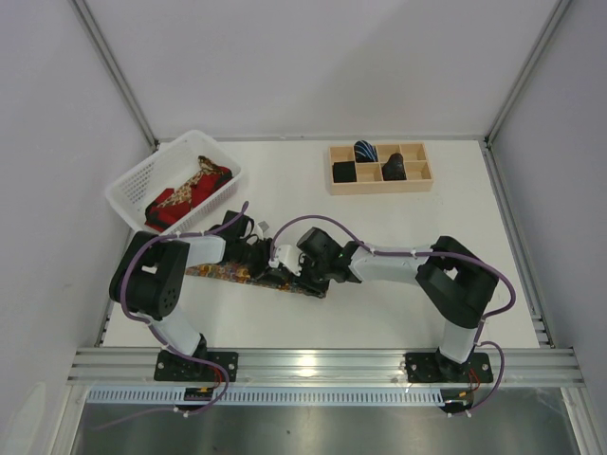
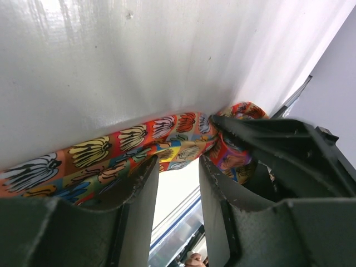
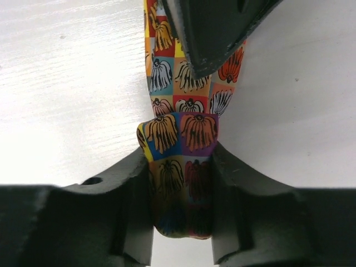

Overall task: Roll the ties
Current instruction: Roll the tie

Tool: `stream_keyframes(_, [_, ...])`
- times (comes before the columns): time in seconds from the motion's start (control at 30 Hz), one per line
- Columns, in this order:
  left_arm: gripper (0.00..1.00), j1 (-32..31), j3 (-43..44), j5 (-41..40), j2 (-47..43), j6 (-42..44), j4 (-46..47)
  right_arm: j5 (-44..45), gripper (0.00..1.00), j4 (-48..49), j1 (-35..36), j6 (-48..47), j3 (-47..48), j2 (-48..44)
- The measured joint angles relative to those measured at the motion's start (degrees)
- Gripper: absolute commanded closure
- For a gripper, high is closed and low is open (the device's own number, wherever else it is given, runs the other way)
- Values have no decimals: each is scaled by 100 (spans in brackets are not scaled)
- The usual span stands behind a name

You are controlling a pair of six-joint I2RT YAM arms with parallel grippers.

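I judge the roll is only just starting on the tie [image 3: 181, 133], which lies flat across the middle of the table [image 1: 398, 284], a little left of centre and nearer the arms than the far edge. My right gripper [image 3: 181, 167] is opening around its folded-over right end. My left gripper [image 2: 178, 167] stands over the strip just to the left, jaws part-way apart with nothing between them. The next move, as I see it, calls for turning that fold over itself leftward while the left fingers pin the flat run so it feeds in straight and tight.

The table is smooth, glossy white. The basket [image 1: 128, 190] at far left is white plastic lattice, holding loose red and gold spare ties [image 1: 185, 194]. The tray [image 1: 379, 188] at far right is pale wood in square cells, three of them with rolled ties [image 1: 365, 150] in them. The tie is thin, limp woven cloth, a patchwork of bright squares with dark-lined blooms. The fingers are matt black and blunt.
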Motion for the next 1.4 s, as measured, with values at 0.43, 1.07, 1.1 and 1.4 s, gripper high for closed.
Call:
stream_keyframes(0.43, [50,24,0,-249,-719,72,-192,647,0,-85,-234,745,-260,-455])
stream_keyframes(1.07, [66,-754,787,175,-544,-149,-105,-457,25,-448,-2282,5318,-925,-2667])
stream_keyframes(1.1, [67,-820,859,188,-455,-153,-94,-636,31,-369,-2330,5539,-1198,-2599])
stream_keyframes(1.4, [69,-1104,990,262,-59,-142,-162,-1714,40,748,-2524,6937,-2531,-2142])
